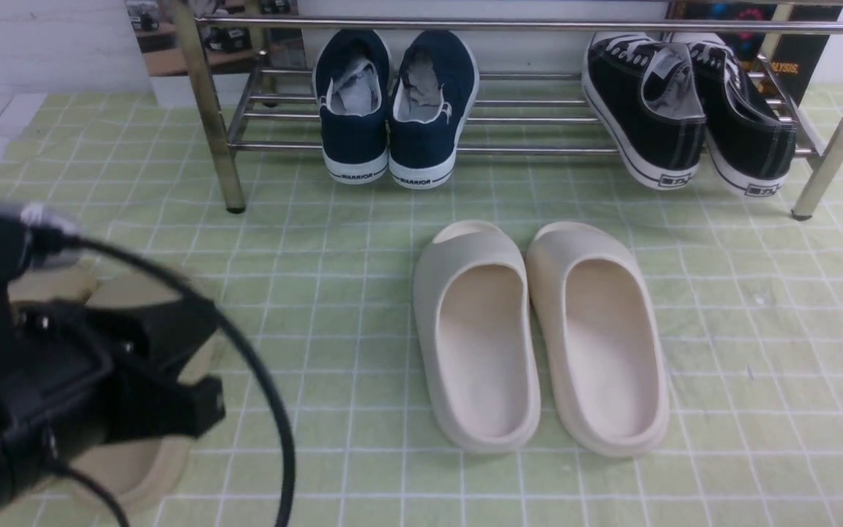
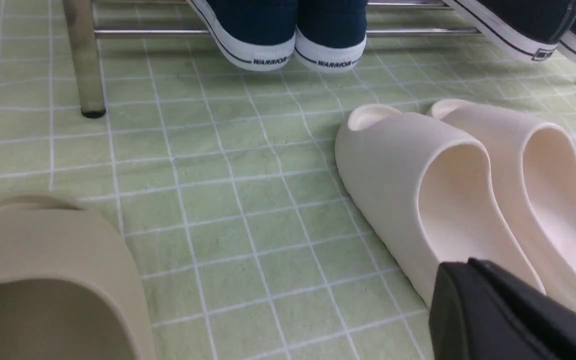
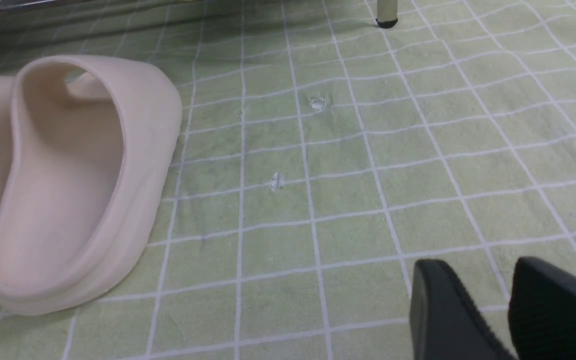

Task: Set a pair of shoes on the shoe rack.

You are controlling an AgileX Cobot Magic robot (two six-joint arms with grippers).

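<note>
The navy shoes (image 1: 429, 139) sit side by side on the lower bars of the shoe rack (image 1: 538, 150), toward its left end. Their toes point in, and the white heels marked "WARRIOR" overhang the front bar. Set like that, the soles rest across several bars, so the pair looks steady and the task appears done.

The left gripper (image 2: 455, 305) hangs high in front of the rack, well off to its left side. Its fingers are pressed together and grip nothing. This looks like a move under way rather than a resting pose. The right gripper (image 3: 488, 285) is out of the front view. Its own camera shows it low over the green checked cloth (image 1: 319, 256), in front of the rack's right leg. Its fingers (image 3: 443, 310) are spread, with only bare cloth between them.

A pair of black sneakers (image 1: 648, 117) fills the rack's right end, tilted, heels out. This is probably why the navy pair went to the left.

Two cream slides (image 1: 480, 337) lie on the cloth in front of the rack's middle, between the two grippers. A tan slide (image 2: 43, 260) lies under the left gripper.

The slides are the only things that could get in the way. Any sweep across the front of the rack would have to pass over or around them. The bars between the two pairs show nothing on them.
</note>
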